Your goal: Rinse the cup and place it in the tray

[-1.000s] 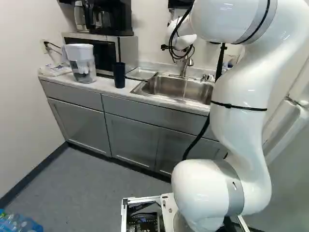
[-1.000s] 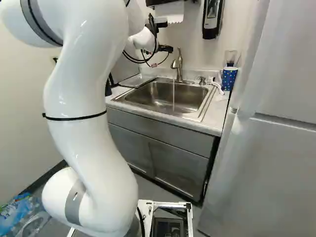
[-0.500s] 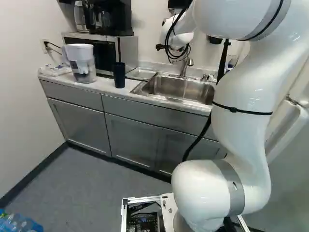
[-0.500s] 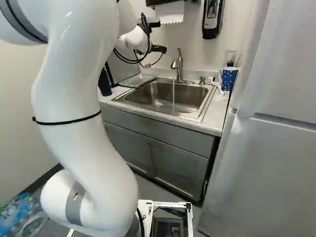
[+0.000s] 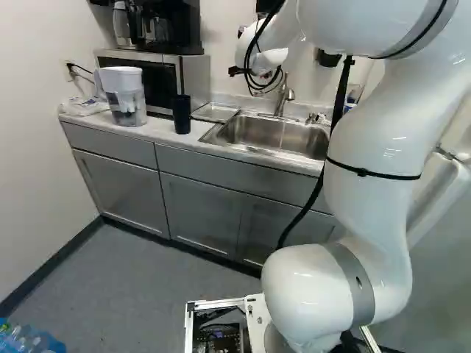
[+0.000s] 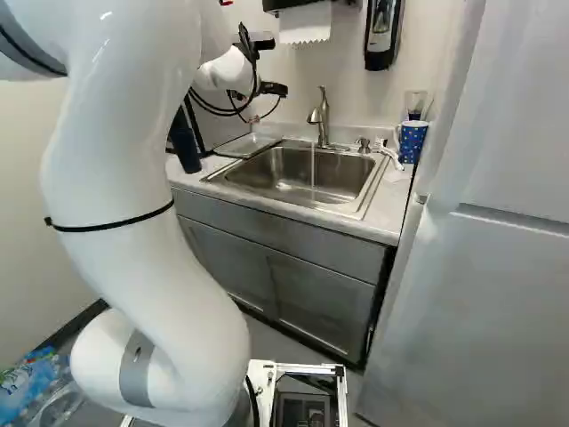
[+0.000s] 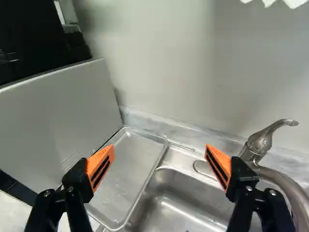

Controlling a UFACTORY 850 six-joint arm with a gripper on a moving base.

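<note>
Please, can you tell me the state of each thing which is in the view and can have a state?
Gripper: open, nothing between the fingers.
Faucet: running.
Dark cup: standing on the counter.
Tray: flat beside the sink, empty.
Pitcher: upright, lid on.
Dotted cup: standing.
Cabinet doors: closed.

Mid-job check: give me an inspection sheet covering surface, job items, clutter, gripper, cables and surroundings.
Surface: pale countertop around the sink.
Job items: dark cup upright on the counter; metal tray beside the basin, nothing seen on its visible part; water running from the faucet.
Clutter: pitcher, blue dotted cup.
Gripper: open, nothing held.
Cables: looped near the wrist, hanging beside the arm; snags, nothing seen.
Surroundings: microwave, refrigerator, bottles on the floor.
</note>
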